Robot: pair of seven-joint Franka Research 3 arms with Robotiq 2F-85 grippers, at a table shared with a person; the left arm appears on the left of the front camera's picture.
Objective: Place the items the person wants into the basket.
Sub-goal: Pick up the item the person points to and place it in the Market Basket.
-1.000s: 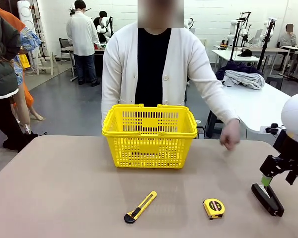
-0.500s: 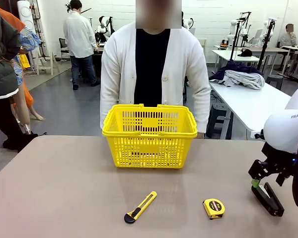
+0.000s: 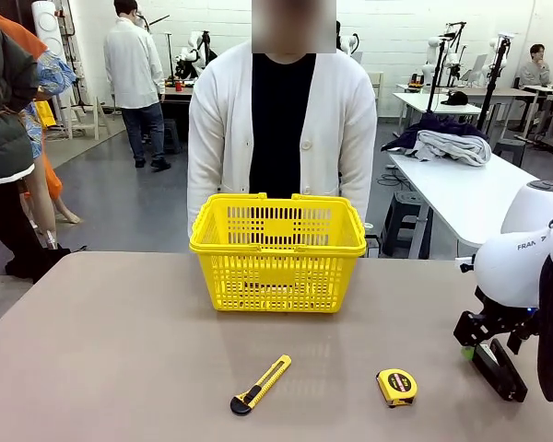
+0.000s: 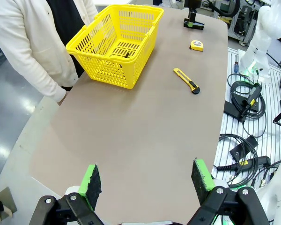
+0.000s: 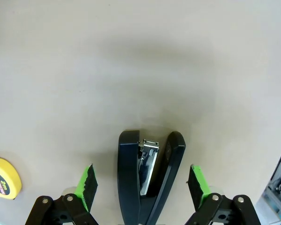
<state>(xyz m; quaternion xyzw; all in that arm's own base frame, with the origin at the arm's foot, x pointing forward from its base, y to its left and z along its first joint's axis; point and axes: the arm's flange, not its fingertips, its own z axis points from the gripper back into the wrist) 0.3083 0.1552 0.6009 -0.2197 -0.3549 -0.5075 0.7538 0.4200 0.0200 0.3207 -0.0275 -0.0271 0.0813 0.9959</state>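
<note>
— Behind the desk (image 3: 120,322) it's a busy workshop, white tables and other people well off. What is the right end effector (image 5: 143,187) doing?

— It hangs low over the stapler (image 5: 147,176), fingers spread wide, one green pad on either side of the black body and neither touching it. Nothing is gripped yet. The stapler lies on its side, so the metal magazine shows between its two arms; I'd say the straddle is set up for closing across its width.

— And outward from there?

— In the front view the tape measure (image 3: 396,387) sits just beside that spot, and the utility knife (image 3: 260,384) lies farther towards the middle. Beyond them stands the basket (image 3: 276,276), near the far edge, right in front of the person (image 3: 281,120), who stands close behind it, I'd guess so it is in reach of both sides.

— The left end effector (image 4: 147,180)?

— Released too, pads wide apart, held high over bare desk, well apart from everything. It looks parked out of the way.

— Anything hard to make out?

— Something small and dark lies on the basket floor in the left wrist view; I can't tell what. The stapler's near end is cut off by the right wrist frame, and in the front view the arm covers only part of it.
</note>
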